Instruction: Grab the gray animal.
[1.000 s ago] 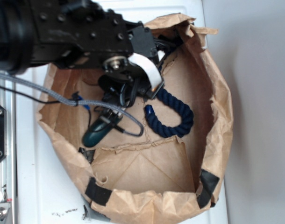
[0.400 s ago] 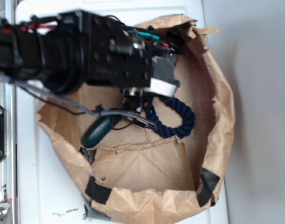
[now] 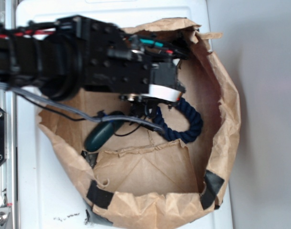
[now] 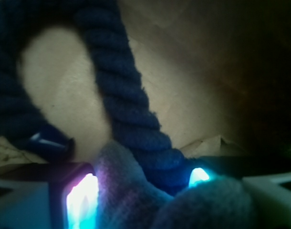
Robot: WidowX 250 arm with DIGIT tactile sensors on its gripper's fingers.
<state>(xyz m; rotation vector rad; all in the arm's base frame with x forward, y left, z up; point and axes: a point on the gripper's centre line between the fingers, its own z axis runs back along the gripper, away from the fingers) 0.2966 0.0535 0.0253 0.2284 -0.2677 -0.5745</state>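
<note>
Two gripper fingers are flanking the gray animal at 6 o'clock in the wrist view, apparently clamping it. It is touching the navy rope, which is curving toward 12 o'clock inside the paper bag.

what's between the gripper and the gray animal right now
Nothing visible. In the wrist view the gray animal already sits between the fingers at the bottom of the frame. The rope lies right against it, just ahead, so it could get caught in the grab. The exterior view hides the animal under the arm.
</note>
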